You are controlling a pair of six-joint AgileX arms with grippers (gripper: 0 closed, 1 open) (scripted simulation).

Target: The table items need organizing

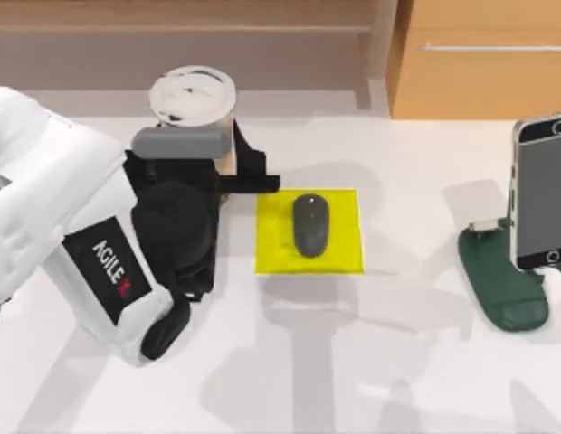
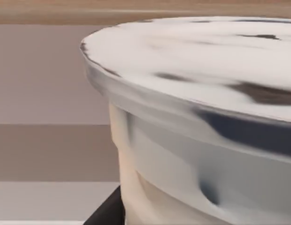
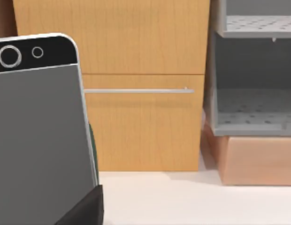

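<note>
My left gripper [image 1: 228, 172] is at the cup [image 1: 194, 98], back-left of the table [image 1: 416, 362]. One black finger [image 1: 248, 163] sits against the cup's right side, the other is hidden under the wrist housing, so I read it as pinching the cup, though actual contact isn't visible from above. In the left wrist view the cup [image 2: 197, 122] is very close, white lid on top, milky wall below, a dark finger [image 2: 105, 213] just at its base edge.

The mouse [image 1: 309, 224] already sits centred on the yellow pad [image 1: 344, 253], just right of the cup. The phone [image 1: 540, 190] stands upright in the green stand [image 1: 502, 285] at the right edge; the right wrist view has the phone [image 3: 37, 131] near, with a dark finger [image 3: 84, 211] low beside it and the wooden cabinet [image 3: 145, 117] behind. Whether my right gripper is spread or pressed together, I cannot tell.

The step in hand looks like moving the cup. To do it well:
- keep the grasp low on the wall, below the lid, so the lid doesn't pop
- keep the cup vertical, it's tall and tips easily
- lift straight up before travelling
- pass clear of the mouse and pad
- set it flat on the table before spreading the fingers
</note>
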